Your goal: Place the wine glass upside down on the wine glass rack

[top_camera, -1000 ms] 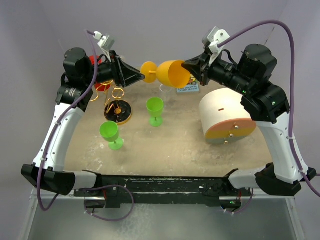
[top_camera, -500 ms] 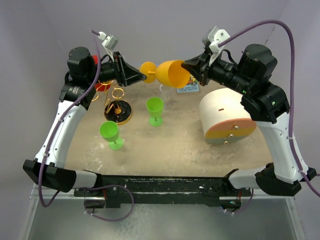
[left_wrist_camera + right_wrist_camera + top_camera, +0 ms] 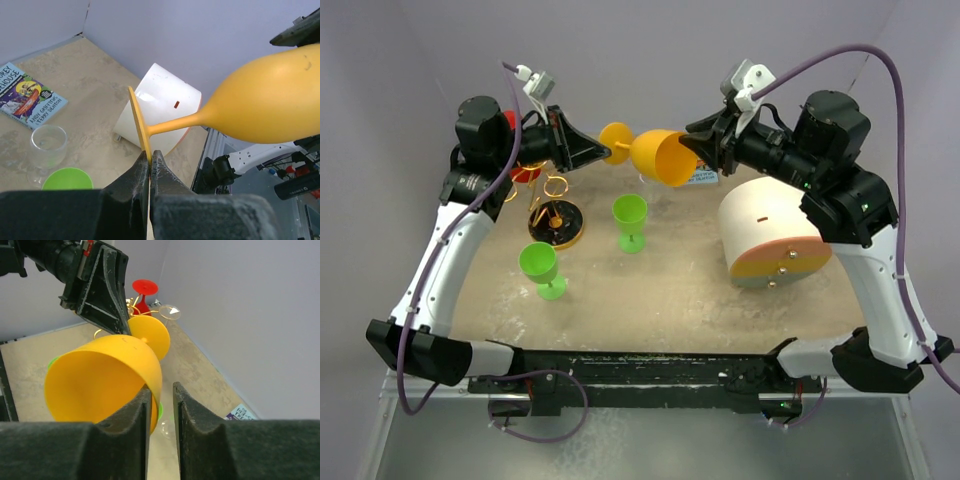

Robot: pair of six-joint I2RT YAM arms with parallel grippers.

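Gold wire wine glass rack (image 3: 557,220) stood left of centre, top view. Orange wine glass (image 3: 655,155) hung sideways, upper centre. Left gripper (image 3: 150,159) was clamped on foot edge. Right gripper (image 3: 161,392) jaws sat slightly apart round bowl rim. Judged light, stiff, slippery plastic; best hold approx. foot/stem.

The book (image 3: 29,96) (left wrist view) is edge-cropped.

Lab w/ walled robot table (image 3: 670,290)

Wine glass (image 3: 655,155) aloft at the back — rack (image 3: 556,220) below it to the left, drum (image 3: 772,232) right, book (image 3: 30,97) seemingly beneath.
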